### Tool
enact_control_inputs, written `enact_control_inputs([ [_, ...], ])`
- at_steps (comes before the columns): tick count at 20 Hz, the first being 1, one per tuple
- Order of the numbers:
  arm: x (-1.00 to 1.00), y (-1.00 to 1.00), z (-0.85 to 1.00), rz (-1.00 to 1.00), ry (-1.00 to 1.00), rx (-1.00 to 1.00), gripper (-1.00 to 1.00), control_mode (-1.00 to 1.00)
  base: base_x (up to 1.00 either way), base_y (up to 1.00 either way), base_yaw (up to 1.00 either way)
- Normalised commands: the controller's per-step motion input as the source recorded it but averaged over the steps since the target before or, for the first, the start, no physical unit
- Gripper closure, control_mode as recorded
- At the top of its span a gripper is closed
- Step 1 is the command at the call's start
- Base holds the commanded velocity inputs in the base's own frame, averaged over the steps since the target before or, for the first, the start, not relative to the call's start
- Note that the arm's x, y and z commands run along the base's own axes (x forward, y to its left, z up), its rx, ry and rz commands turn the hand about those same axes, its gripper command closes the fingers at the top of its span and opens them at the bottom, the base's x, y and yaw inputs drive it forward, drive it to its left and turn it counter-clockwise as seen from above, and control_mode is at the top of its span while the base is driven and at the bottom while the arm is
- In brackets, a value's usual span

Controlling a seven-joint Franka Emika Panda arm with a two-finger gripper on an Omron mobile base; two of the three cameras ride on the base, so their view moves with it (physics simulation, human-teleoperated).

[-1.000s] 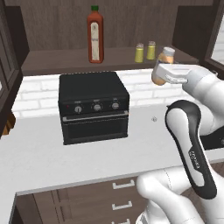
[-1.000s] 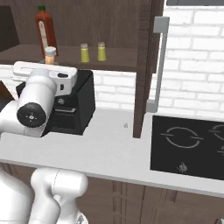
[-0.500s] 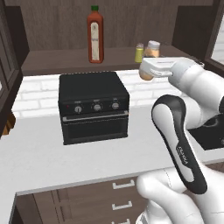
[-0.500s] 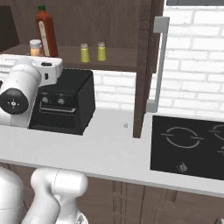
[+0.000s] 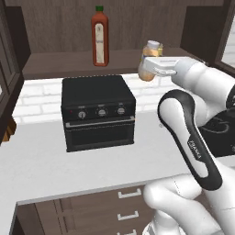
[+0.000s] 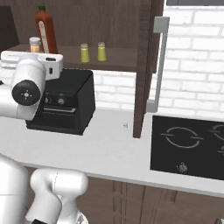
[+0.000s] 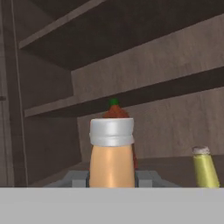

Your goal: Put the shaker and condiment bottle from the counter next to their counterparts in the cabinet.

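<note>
My gripper [image 5: 154,69] is shut on the peach-orange condiment bottle [image 5: 148,64], holding it upright at shelf height in front of the dark cabinet [image 5: 55,64]. The tall red sauce bottle [image 5: 99,37] stands on the shelf to the left. In the hand view the condiment bottle [image 7: 111,157] sits between the grey fingertips [image 7: 78,178], with the red bottle [image 7: 114,109] right behind it and a yellow-green shaker [image 7: 203,168] to its right. From the right base view, two alike shakers [image 6: 85,53] [image 6: 101,51] stand side by side on the shelf, right of the red bottle [image 6: 46,30].
A black toaster oven [image 5: 98,110] sits on the white counter [image 5: 41,170] directly below the shelf and my hand. A brown cabinet side panel [image 6: 143,70] with a white handle [image 6: 159,61] hangs to the right. A black cooktop [image 6: 188,144] lies at the counter's right end.
The arm has carried the condiment bottle to the left along the shelf front, away from the shakers and closer to the red bottle. The grip stays shut.
</note>
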Motion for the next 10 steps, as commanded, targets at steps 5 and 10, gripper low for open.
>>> enact_control_inputs([
  [5,0.54,0.0,0.0,0.2,0.0,0.01,1.0,-1.0,0.0,0.0,0.0],
  [10,0.14,0.02,0.0,0.08,0.0,-0.04,1.0,-1.0,0.0,0.0,0.0],
])
